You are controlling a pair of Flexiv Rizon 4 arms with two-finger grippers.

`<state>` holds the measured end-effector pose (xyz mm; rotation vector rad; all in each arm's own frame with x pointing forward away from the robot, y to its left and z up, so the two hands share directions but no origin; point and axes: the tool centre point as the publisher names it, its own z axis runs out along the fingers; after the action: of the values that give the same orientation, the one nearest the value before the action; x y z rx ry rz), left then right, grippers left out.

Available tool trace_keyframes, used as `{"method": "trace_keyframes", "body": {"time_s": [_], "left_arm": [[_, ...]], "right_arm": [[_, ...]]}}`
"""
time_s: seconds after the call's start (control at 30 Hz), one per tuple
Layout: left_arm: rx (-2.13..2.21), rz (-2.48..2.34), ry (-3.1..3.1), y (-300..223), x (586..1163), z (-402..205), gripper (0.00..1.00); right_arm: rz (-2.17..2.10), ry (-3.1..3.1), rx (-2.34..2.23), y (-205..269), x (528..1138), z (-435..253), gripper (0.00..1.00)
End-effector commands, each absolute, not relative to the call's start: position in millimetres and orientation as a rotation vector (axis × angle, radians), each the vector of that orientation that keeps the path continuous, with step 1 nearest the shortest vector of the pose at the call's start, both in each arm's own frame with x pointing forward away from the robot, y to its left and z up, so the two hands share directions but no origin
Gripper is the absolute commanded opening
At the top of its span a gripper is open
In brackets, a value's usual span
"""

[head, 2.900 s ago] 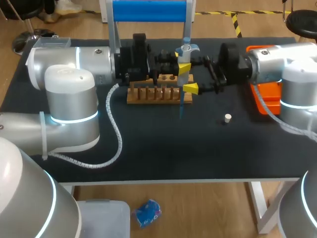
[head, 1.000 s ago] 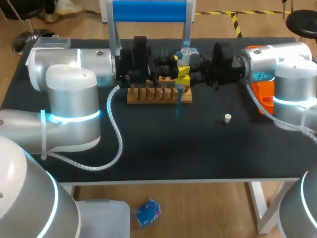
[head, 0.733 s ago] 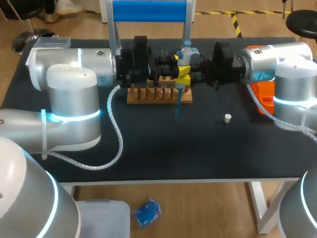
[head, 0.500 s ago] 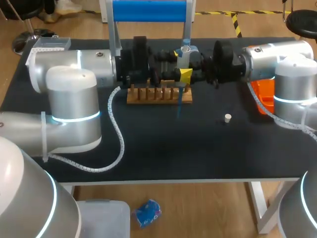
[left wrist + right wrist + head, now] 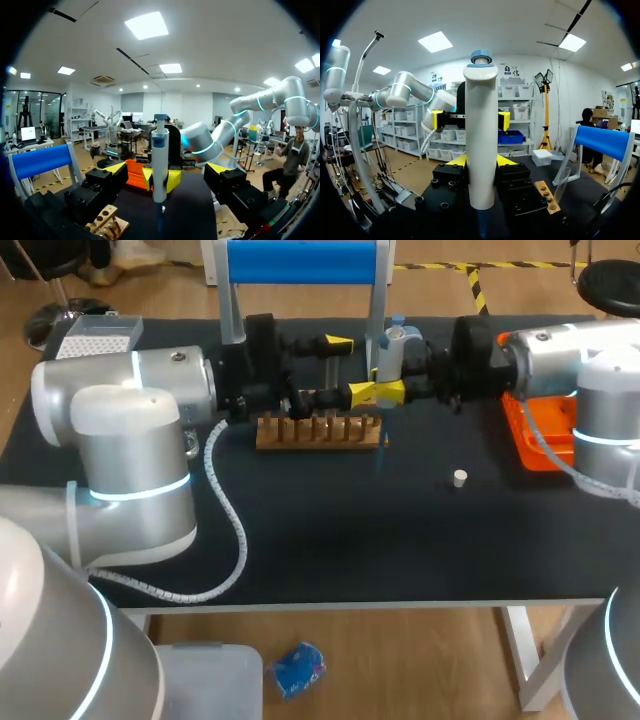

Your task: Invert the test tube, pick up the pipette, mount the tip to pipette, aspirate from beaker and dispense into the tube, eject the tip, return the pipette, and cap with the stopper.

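Item: white cylindrical pipette with blue tip [image 5: 394, 348], held upright over the slotted wooden tube rack [image 5: 320, 430] in the closed jaws of the right gripper [image 5: 479, 162]; left gripper [image 5: 350, 367] jaws wide, empty; tip judged mounted, so aspiration from the unseen beaker is called for next.

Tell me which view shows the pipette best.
The right wrist view: the pipette stands close and large, plunger to barrel. The left wrist view shows it smaller, farther off; the head view, small, from above.
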<state>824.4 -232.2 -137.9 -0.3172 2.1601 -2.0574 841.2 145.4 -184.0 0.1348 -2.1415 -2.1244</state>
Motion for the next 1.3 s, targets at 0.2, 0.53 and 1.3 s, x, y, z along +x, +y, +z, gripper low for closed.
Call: {"method": "trace_keyframes", "body": {"time_s": [0.2, 0.53, 1.3], "left_arm": [[-0.324, -2.056, 2.150, -234, 823, -139, 1.00], [-0.324, -2.056, 2.150, -234, 823, -139, 1.00], [-0.324, -2.056, 2.150, -234, 823, -139, 1.00]], "right_arm": [[-2.148, -2.128, 0.139, 89, 845, -163, 0.00], [-2.213, -2.149, 0.120, 34, 869, -133, 0.00], [-2.275, -2.258, -0.015, -107, 910, -124, 0.00]]}}
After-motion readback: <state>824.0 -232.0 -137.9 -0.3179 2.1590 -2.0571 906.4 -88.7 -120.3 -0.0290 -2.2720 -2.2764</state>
